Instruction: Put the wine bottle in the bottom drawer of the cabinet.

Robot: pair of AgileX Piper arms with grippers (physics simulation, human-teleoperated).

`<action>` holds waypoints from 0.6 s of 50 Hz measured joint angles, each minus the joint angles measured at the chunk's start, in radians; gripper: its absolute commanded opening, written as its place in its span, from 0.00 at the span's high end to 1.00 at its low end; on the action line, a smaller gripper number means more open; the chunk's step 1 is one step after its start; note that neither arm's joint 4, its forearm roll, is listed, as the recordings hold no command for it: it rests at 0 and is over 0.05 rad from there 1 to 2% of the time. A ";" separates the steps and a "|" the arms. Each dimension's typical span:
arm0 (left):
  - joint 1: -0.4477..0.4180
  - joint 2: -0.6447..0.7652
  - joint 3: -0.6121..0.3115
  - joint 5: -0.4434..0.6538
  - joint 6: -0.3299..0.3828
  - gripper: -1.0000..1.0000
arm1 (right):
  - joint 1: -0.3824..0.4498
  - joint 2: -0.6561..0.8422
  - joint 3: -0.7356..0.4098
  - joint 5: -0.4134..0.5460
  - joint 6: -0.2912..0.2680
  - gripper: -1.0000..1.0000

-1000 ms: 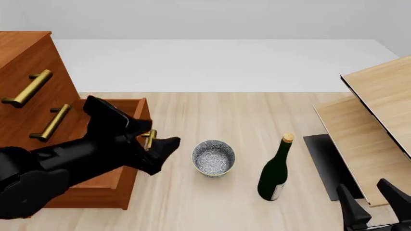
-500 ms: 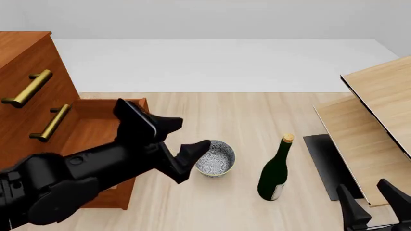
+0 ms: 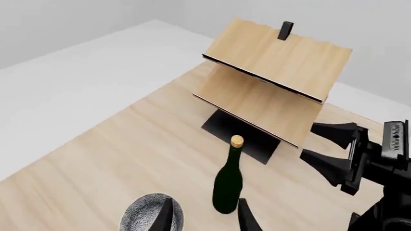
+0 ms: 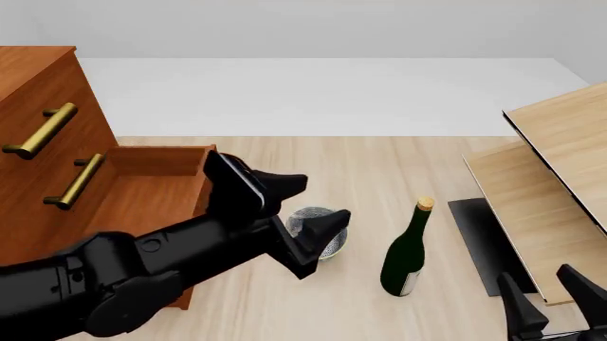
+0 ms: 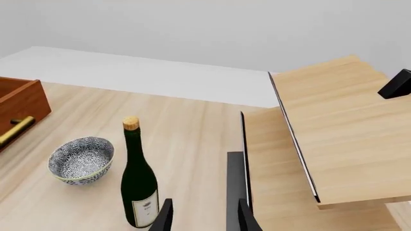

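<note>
Glass, so the wine bottle point(image 4: 406, 256) will likely handle heavy, rigid, slick and top-heavy; grasp its wide body. It stands upright on the desk point(image 4: 379, 170) beside the bowl point(image 4: 320, 229). Since 0.5 s ago, the left gripper point(image 4: 315, 213), fingers open, has advanced over the bowl; right gripper point(image 4: 555, 298) fingers open, unmoved

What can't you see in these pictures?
- Bowl: in the front view the left gripper covers most of it.
- Bottom drawer: its handle is hidden by the left arm in the front view.
- Wine bottle label: print too small to read.
- Right gripper: cut off by the frame edge.
</note>
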 measured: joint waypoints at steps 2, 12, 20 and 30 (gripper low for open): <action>-0.006 0.006 -0.006 -0.008 -0.004 0.00 | 0.000 0.001 0.000 -0.001 0.000 0.00; -0.041 0.051 -0.043 -0.036 -0.011 0.00 | -0.002 0.002 0.000 -0.002 0.003 0.00; -0.070 0.099 -0.081 -0.050 -0.005 0.00 | -0.004 0.000 0.000 0.000 0.004 0.00; -0.095 0.168 -0.132 -0.062 0.007 0.00 | -0.006 -0.003 0.000 0.005 0.006 0.00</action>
